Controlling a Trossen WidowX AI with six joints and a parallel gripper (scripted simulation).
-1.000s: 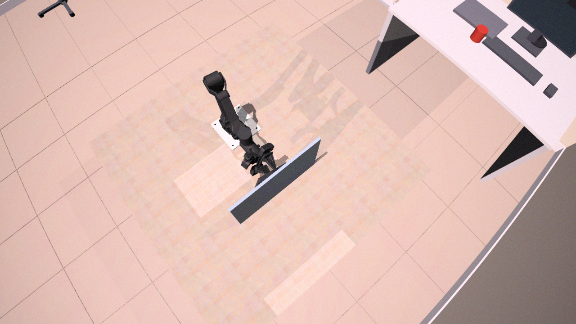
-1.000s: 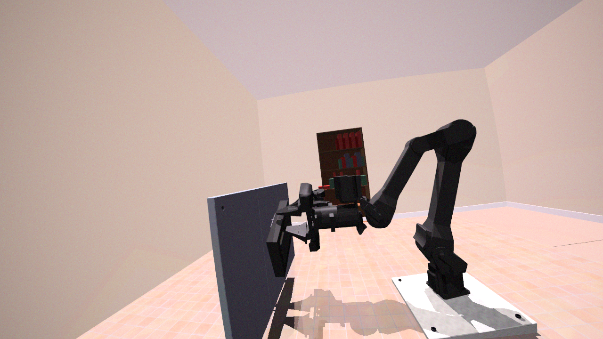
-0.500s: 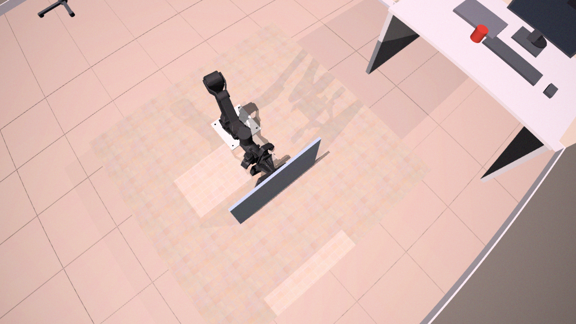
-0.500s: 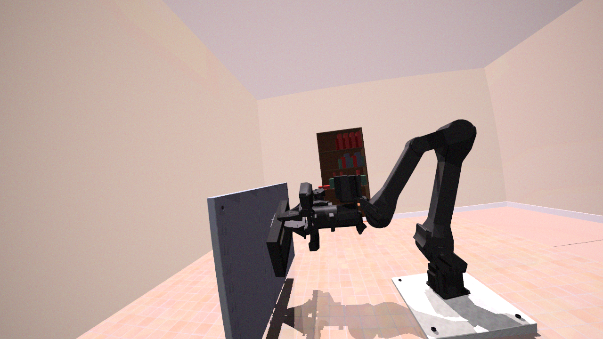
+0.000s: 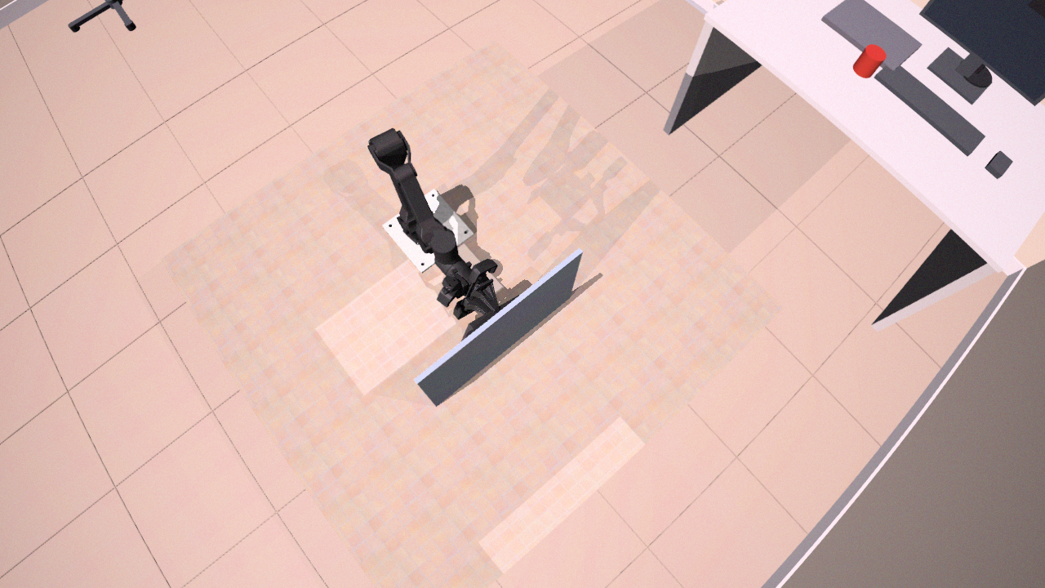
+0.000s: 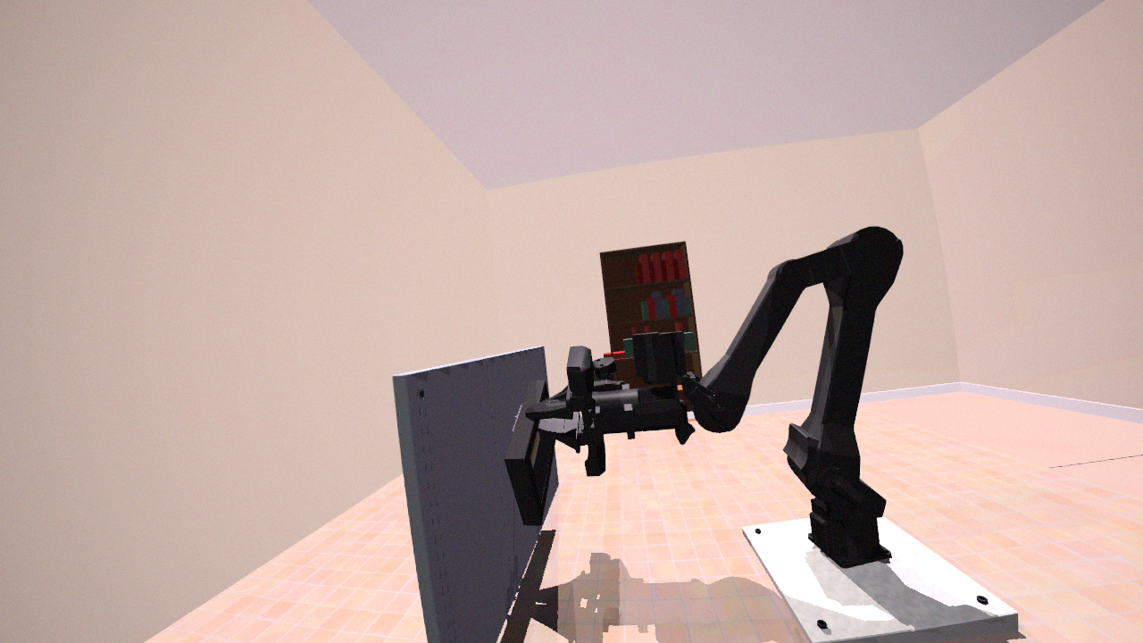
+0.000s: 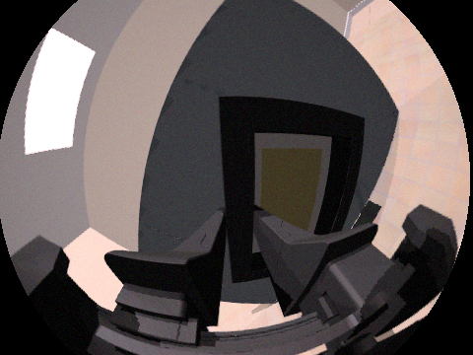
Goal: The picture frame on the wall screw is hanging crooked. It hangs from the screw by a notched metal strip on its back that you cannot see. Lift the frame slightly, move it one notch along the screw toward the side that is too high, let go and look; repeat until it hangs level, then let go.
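The black picture frame (image 6: 525,488) (image 7: 291,110) with a yellow-brown picture is in front of the grey board (image 5: 504,336) (image 6: 467,512) (image 7: 276,54). In the top view it is mostly hidden behind the board. My gripper (image 6: 543,420) (image 7: 237,211) is shut on the frame's upper bar, one finger above the bar and the other inside the opening. In the exterior view the frame's near end looks lower than its far end, but the slanting views leave the exact tilt unclear. The screw and the notched strip are hidden, and whether the frame bears on the screw does not show.
The arm's white base plate (image 5: 397,235) (image 6: 767,559) stands on the floor in front of the board. A white desk (image 5: 818,87) with a red cup (image 5: 867,63) is away to the right in the top view. A bookshelf (image 6: 623,275) stands at the far wall.
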